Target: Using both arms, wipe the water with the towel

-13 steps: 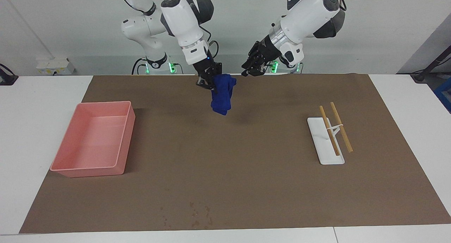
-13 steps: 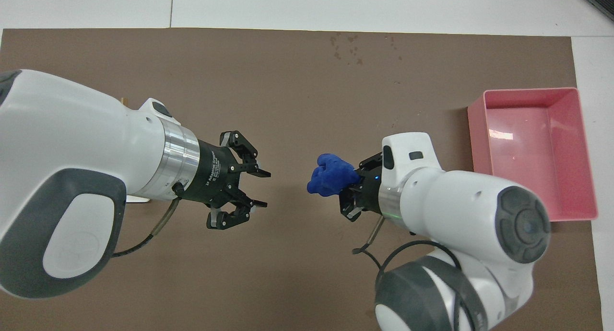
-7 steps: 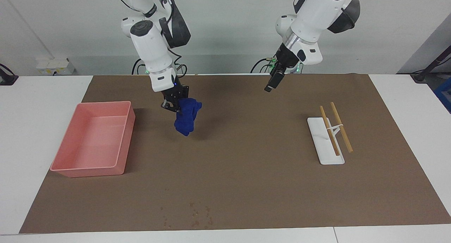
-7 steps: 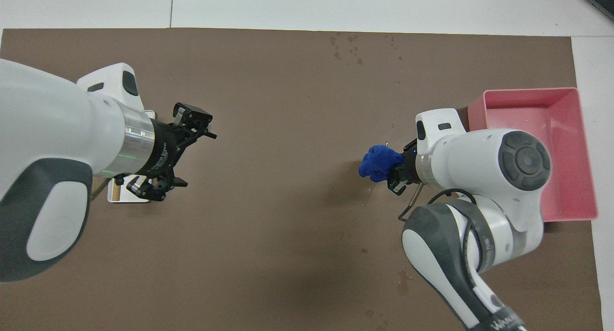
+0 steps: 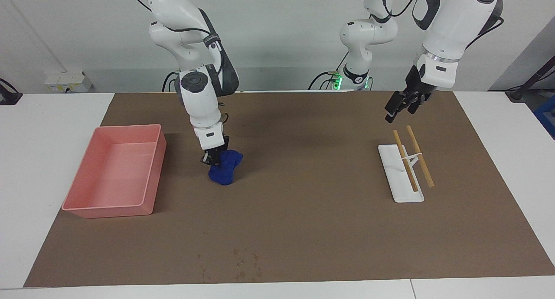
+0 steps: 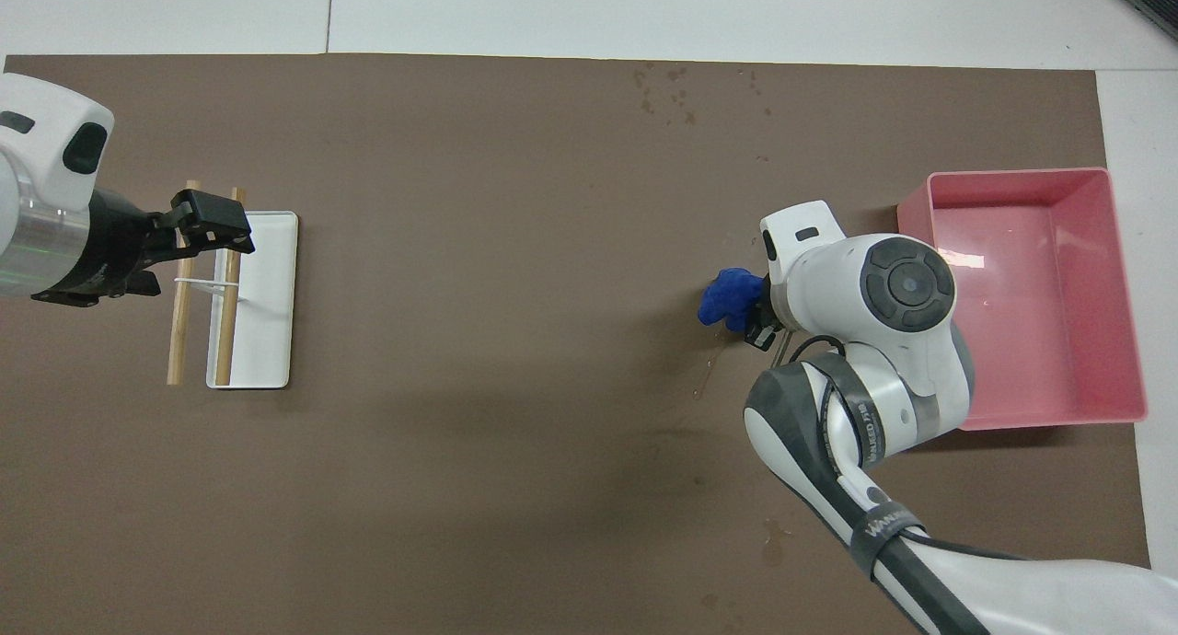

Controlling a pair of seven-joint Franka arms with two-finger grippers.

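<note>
- The right gripper (image 5: pixel 213 157) is pinched shut on the towel (image 5: pixel 224 170), a bunched royal-blue cloth with no clear long axis.
- The towel hangs directly below the right gripper, toward the side away from the pink tray (image 5: pixel 146 169); its lowest fold appears to touch the brown mat (image 5: pixel 303 212), though contact cannot be confirmed.
- The towel sits beside the pink tray, at the right arm's end of the table, roughly midway across the mat's depth.
- The water drops (image 5: pixel 243 264) lie on the mat near its edge farthest from the robots, well apart from the towel.
- From the towel, the drops lie farther from the robots and slightly toward the left arm's end. The coming wipe likely requires travel in that direction.
- The right arm is clearly the nearer arm to the drops.
- The left gripper (image 5: pixel 401 106) is spread open and holds nothing. It hovers over the white slab (image 5: pixel 396 177) with two wooden sticks (image 5: pixel 418 156), at the left arm's end of the table.
- Surface: a flat brown mat laid on a white table (image 5: pixel 43 130).
- Room: a plain pale wall stands beside the robots' bases; a socket block (image 5: pixel 67 80) sits at the table's right-arm end.
</note>
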